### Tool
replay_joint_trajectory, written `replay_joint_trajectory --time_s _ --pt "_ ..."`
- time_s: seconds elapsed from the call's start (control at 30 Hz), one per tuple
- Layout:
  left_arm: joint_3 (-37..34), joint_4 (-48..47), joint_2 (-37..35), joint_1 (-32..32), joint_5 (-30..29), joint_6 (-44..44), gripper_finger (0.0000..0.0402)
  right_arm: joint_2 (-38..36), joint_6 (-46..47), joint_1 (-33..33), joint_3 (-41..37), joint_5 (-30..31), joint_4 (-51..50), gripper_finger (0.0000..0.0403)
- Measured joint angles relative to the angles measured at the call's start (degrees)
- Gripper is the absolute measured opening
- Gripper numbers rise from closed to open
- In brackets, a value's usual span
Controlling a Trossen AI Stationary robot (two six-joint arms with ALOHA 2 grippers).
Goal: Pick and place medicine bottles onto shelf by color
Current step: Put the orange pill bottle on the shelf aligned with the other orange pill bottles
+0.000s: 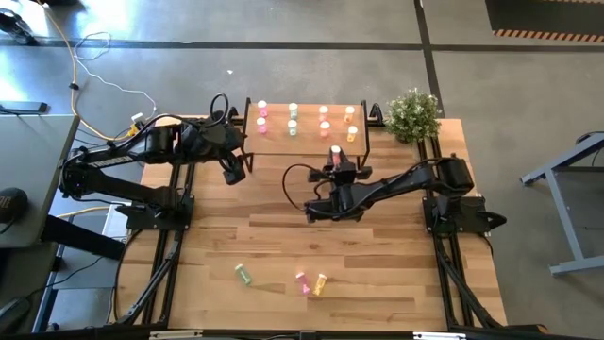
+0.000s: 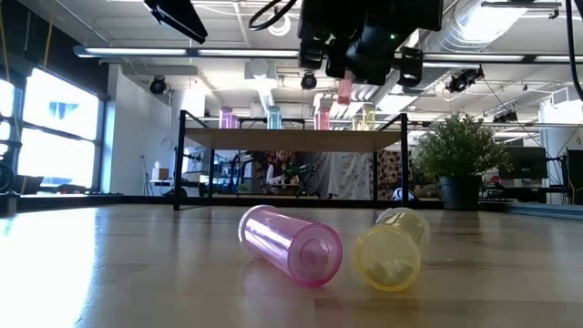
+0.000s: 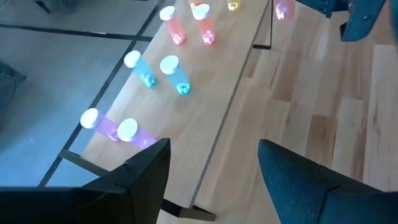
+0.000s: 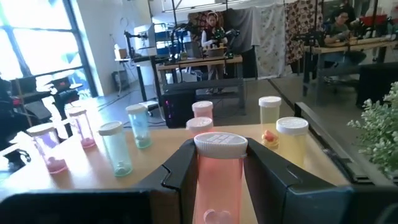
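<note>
At the shelf's (image 1: 307, 142) left end the left gripper (image 1: 233, 170) waits, fingers apart, empty. Centre: right gripper (image 4: 217, 171) clamped on a red-orange bottle (image 4: 219, 174), just short of the shelf. Judgement: keep it upright, lower beside the red-orange pair (image 1: 324, 118), release only once seated.

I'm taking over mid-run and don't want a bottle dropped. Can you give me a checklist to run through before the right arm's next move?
1. Grip: right gripper holds the red-orange bottle between both fingers. Ok.
2. Bottle upright in the grip, cap up. Ok.
3. Position: the bottle hangs just short of the shelf, not yet over it. Not ok.
4. Free spot beside the red-orange bottles already on the shelf. Cannot tell.
5. Left gripper, open, off the shelf's left end, clear of the path. Ok.
6. Three bottles lying on the table remain. Ok.
</note>
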Motion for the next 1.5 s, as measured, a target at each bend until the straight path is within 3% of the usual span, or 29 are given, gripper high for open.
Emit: replay_joint_trajectory --time_s 0.43,0.73,1.13,1.5 --pt "0.0 0.14 0.0 0.0 -0.02 0.46 0.0234 0.0 -2.28 -3.22 0.0 -0.33 0.69 0.0103" --pt "-0.01 1.02 0.0 0.0 -0.02 0.89 0.0234 -0.09 -9.2 -3.3 0.0 -6.66 3.09 0.0103" --pt "-0.02 2.16 0.0 0.0 0.68 0.9 0.0234 -2.65 -35.95 -2.58 0.04 -16.47 25.96 0.0103" --pt "-0.02 3.26 0.0 0.0 8.92 0.44 0.0234 -10.2 -49.47 -1.62 0.13 -22.99 40.53 0.0103"
